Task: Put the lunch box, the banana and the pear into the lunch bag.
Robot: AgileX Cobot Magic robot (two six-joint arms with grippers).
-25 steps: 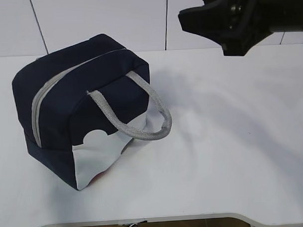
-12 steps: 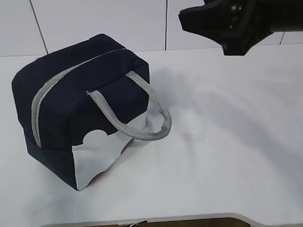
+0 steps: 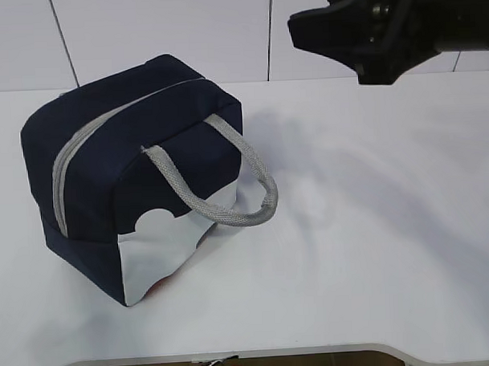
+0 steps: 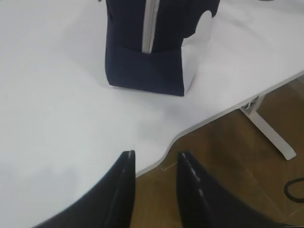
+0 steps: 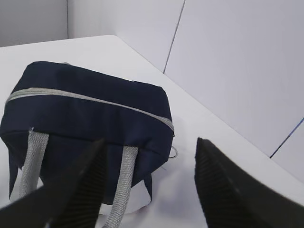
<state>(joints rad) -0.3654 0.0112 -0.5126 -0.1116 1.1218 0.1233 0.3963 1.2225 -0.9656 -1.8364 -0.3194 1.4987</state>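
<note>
The navy-blue lunch bag [image 3: 132,179] with a white lower panel stands on the white table, left of centre. Its grey zipper [image 3: 67,157] is closed and a grey handle [image 3: 229,208] hangs down the front. The bag also shows in the left wrist view [image 4: 147,52] and the right wrist view [image 5: 85,114]. My right gripper [image 3: 319,29] hangs high above the table to the bag's right, open and empty [image 5: 149,141]. My left gripper [image 4: 156,154] is open and empty over the table's front edge, well away from the bag. The lunch box, banana and pear are out of view.
The white table [image 3: 374,227] ends at a curved front edge [image 3: 275,355]. A white panelled wall [image 3: 167,33] stands behind it. The left wrist view shows wooden floor and a white table leg [image 4: 266,130] below the edge.
</note>
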